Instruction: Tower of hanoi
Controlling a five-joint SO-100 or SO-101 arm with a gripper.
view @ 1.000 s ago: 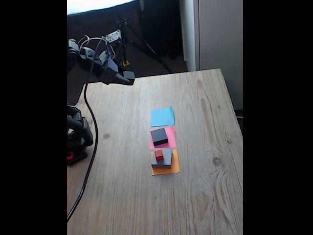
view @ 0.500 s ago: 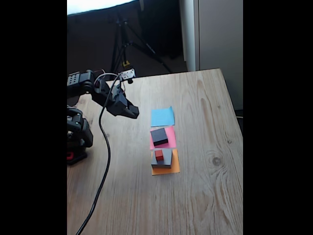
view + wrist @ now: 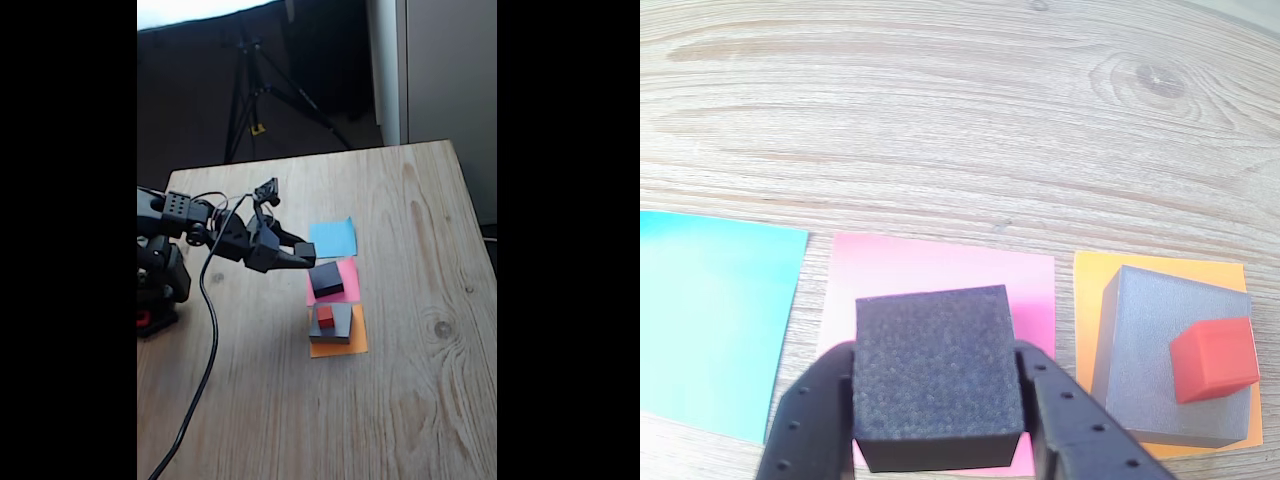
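Flanking the black block on pink paper, claw spread, grey block beside.

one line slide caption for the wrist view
Open gripper straddling black block on pink square, beside red cube on grey block.

Wood table, tripod behind, dark bkgd.
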